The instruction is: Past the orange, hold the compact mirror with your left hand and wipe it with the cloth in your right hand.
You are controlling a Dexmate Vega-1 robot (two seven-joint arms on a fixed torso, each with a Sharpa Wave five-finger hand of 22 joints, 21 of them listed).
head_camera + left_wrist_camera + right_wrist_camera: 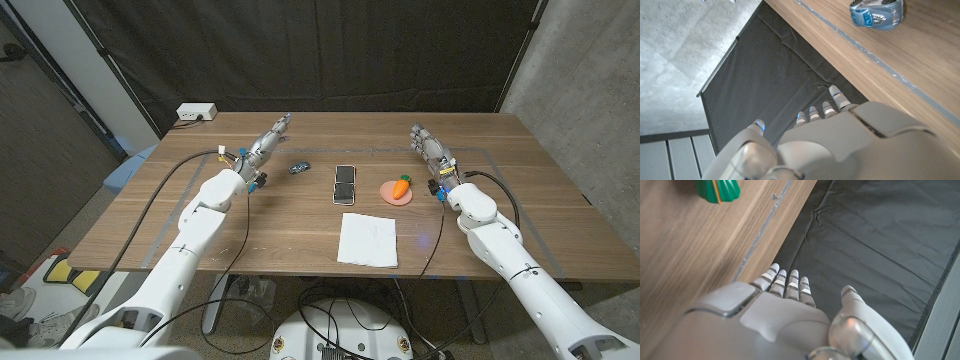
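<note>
Wooden table, black curtain behind. Compact mirror lies open, picture centre; white cloth just below it, near front edge. Carrot toy on pink disc right of mirror; small blue toy car to its left. Left hand upper left, right hand upper right: both empty, fingers straight, slightly apart. Nothing grasped yet. You: bring right hand down to cloth first, pinch at edge; mirror's hinge side probably toward far edge, hard to tell, so brace left hand on its base.

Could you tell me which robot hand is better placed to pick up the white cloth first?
Probably the right robot hand: the white cloth lies slightly right of the compact mirror, on that arm's side. The left robot hand is open too, but sits farther off, beyond the small blue toy car.
</note>
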